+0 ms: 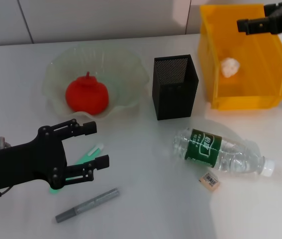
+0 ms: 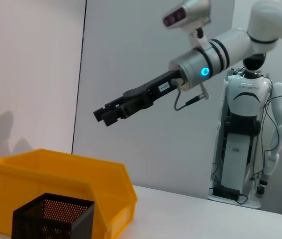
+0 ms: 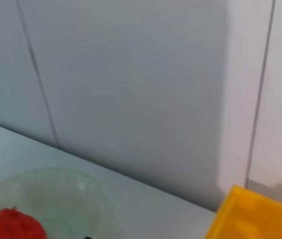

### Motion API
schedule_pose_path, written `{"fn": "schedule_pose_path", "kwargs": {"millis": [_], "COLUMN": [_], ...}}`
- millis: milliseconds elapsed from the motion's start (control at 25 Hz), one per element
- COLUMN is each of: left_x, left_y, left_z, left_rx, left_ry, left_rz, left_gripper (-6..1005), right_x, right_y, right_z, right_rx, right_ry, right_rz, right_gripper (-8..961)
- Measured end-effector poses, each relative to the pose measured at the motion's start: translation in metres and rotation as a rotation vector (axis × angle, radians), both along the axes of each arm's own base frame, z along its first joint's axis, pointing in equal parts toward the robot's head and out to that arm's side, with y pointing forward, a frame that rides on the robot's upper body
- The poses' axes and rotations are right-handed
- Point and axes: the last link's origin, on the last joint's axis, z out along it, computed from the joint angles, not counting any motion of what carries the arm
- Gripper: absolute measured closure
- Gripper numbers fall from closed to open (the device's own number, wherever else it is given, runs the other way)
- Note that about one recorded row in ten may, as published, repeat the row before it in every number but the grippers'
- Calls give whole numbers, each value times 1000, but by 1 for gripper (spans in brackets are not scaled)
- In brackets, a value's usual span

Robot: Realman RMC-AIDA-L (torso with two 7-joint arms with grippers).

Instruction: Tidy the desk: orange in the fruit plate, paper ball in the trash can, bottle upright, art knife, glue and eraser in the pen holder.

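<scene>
Status: orange (image 1: 86, 96) sits in the fruit plate (image 1: 56, 74), paper ball (image 1: 230, 67) lies in the trash can (image 1: 215, 92). Both look done.

Left gripper (image 1: 91, 146) hovers low over the desk w/ jaws spread wide, nothing held. Between/just under the jaws: a green-and-white stick (image 1: 86, 157), prob the glue or art knife, can't say which. Just below the lower jaw, nearer the robot: a grey pen-like item (image 1: 87, 204), also loose on the desk. Pen holder (image 1: 174, 87) is up and well to the right of the open jaws, upright, appears empty as far as I can see.

Right gripper (image 1: 242, 24) hangs above the trash can's far rim, paper ball below and slightly short of the tips. Fingers are mostly open, nothing in them. Likely pulling away after the drop.

Bottle (image 1: 220, 152) lies on its side, well right of the left jaws, cap pointing away from them. Eraser (image 1: 210, 180) just beside the bottle, near side.

Step in hand, my read: right arm withdrawing after the drop in the trash can, left arm waiting. Next needs: descend straddling the stick, align jaws across its short axis, close, lift, carry over the mesh cup opening, release. Bottle, eraser, grey item still to do.
</scene>
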Motion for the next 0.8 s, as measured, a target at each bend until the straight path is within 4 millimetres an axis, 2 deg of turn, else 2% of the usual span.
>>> {"fn": "schedule_pose_path", "kwargs": {"millis": [240, 400, 600, 800], "left_x": [3, 4, 6, 5], "left_y": [3, 5, 7, 7], "left_z": [0, 1, 0, 0], "left_rx": [1, 6, 4, 8], "left_ry": [0, 4, 4, 5], "left_rz": [-9, -14, -15, -10], "left_gripper": [213, 214, 213, 214], "right_x": [26, 47, 85, 114], "right_y": [-44, -71, -104, -139], "right_z": [-4, -13, -38, -56], "right_rx": [-4, -31, -44, -14], "right_ry": [107, 181, 245, 336], "right_rz": [172, 253, 321, 403], "right_gripper": [105, 105, 104, 104]}}
